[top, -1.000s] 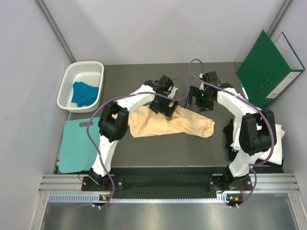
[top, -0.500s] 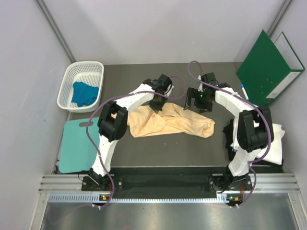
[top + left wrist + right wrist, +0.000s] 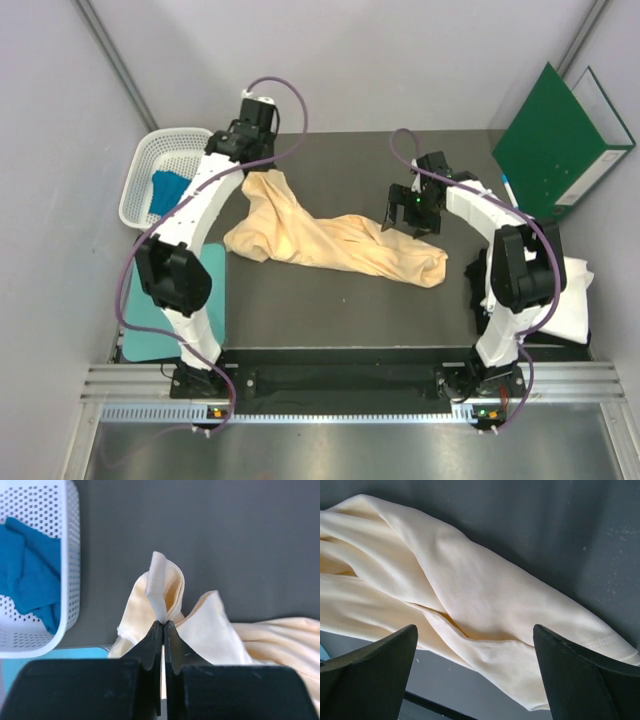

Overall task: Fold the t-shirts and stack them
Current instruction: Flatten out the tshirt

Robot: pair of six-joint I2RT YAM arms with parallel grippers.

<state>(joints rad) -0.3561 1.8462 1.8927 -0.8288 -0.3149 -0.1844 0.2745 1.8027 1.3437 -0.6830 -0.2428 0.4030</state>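
- Two grippers, two states.
- For the left gripper [image 3: 163, 625]: swung off to the far left since a second ago, now pressed together on a pinched fold of the large pale peach-yellow cloth t-shirt [image 3: 330, 245].
- Below that grip: cloth dragged leftward, just beside the white perforated plastic basket [image 3: 73, 555].
- For the right gripper [image 3: 475, 630]: spread wide as before, low over the shirt's opposite end.

White perforated basket [image 3: 180, 150] at the dark bench's [image 3: 340, 300] far left; teal board [image 3: 150, 325] nearer; green folder [image 3: 550, 150] far right.

Overhead view of table [image 3: 340, 300], close wrist views, all share peach t-shirt [image 3: 330, 243]
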